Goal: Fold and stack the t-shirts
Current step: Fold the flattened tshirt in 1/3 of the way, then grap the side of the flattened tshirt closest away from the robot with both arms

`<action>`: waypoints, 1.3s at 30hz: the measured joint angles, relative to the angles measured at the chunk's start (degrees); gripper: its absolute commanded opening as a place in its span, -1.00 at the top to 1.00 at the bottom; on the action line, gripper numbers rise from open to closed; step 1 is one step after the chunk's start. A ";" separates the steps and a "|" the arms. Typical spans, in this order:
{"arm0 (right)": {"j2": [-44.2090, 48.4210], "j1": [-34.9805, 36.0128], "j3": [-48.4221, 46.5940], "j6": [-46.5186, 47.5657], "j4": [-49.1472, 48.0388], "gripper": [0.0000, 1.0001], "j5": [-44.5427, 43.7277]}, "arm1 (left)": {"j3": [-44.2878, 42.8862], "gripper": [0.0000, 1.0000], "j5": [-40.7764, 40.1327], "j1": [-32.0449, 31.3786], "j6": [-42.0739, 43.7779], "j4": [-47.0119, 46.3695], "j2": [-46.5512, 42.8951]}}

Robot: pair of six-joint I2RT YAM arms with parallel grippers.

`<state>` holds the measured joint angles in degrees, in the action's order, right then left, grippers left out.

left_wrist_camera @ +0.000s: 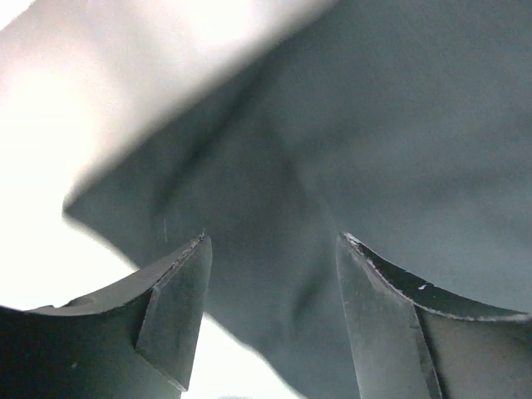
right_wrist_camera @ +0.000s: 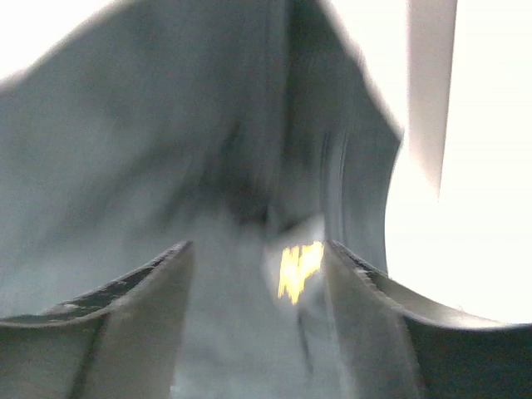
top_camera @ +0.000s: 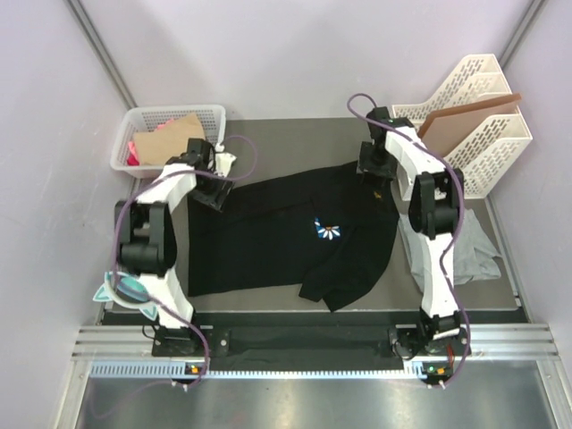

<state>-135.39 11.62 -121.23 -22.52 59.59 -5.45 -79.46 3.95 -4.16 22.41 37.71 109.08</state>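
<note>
The black t-shirt (top_camera: 268,232) lies spread on the table, its blue-and-white print (top_camera: 327,230) facing up and its lower right part bunched. My left gripper (top_camera: 213,192) is at the shirt's far left corner. In the left wrist view it (left_wrist_camera: 274,241) is open, with the black cloth (left_wrist_camera: 349,141) between the fingers. My right gripper (top_camera: 375,170) is at the shirt's far right corner. In the right wrist view it (right_wrist_camera: 258,245) is open over blurred cloth (right_wrist_camera: 150,166) with a yellow tag (right_wrist_camera: 299,268). The light grey t-shirt (top_camera: 472,252) lies crumpled at the right, partly under the right arm.
A white basket (top_camera: 143,121) holding cardboard and pink items stands at the far left. A white file rack (top_camera: 487,134) holding the brown board (top_camera: 465,116) stands at the far right. A teal object (top_camera: 125,290) sits by the left arm's base.
</note>
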 measured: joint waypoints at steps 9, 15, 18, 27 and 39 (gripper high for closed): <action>30.05 12.55 15.08 -0.24 -0.96 -0.54 -7.19 | 1.25 -0.43 4.50 0.11 0.94 4.48 -37.20; 52.98 20.11 42.25 -4.74 -5.05 -0.43 -9.09 | 7.08 -0.39 8.15 0.11 3.32 7.23 -48.11; 60.98 26.23 57.57 -8.50 -5.57 -0.43 -9.51 | 19.65 -0.39 8.74 0.11 6.14 11.28 -49.92; 68.85 52.68 74.34 -23.91 -6.64 -0.44 -8.94 | 35.89 -0.39 6.05 0.09 12.09 17.97 -53.77; 53.94 65.79 73.48 -32.52 -13.92 -0.43 -9.51 | 41.07 -0.39 2.60 0.11 15.52 15.96 -51.17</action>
<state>-81.45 77.41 -47.75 -55.05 45.67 -14.96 -38.39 6.55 -4.05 37.93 53.67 57.91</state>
